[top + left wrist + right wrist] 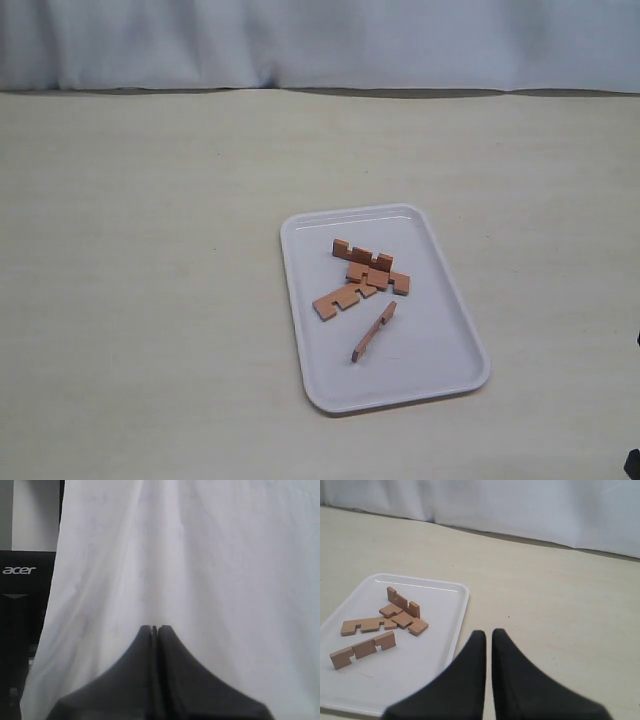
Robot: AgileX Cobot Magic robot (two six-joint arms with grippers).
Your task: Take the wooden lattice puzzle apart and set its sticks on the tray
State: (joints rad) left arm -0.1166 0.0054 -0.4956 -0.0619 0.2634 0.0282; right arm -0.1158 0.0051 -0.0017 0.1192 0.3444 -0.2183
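Note:
The white tray point(440, 330) lies right of the table's middle, and four reddish-brown notched sticks lie loose on it. No crossed lattice puzzle shows. One stick point(362, 254) stands on edge, notches up. A second point(378, 277) lies flat against it, a third point(337, 299) beside that, and a fourth point(374, 331) lies apart on its edge. The right wrist view shows the same tray point(455, 630) and sticks point(362, 649). My right gripper point(488, 634) is shut and empty, above the table beside the tray's rim. Shut too, my left gripper point(155, 628) holds nothing and faces a white cloth.
A white cloth point(320, 40) hangs along the table's far edge. The beige tabletop point(140, 300) stretches all around the tray. A black Acer device point(20, 630) stands beside the cloth in the left wrist view. A dark arm part point(633, 462) shows at the exterior view's right edge.

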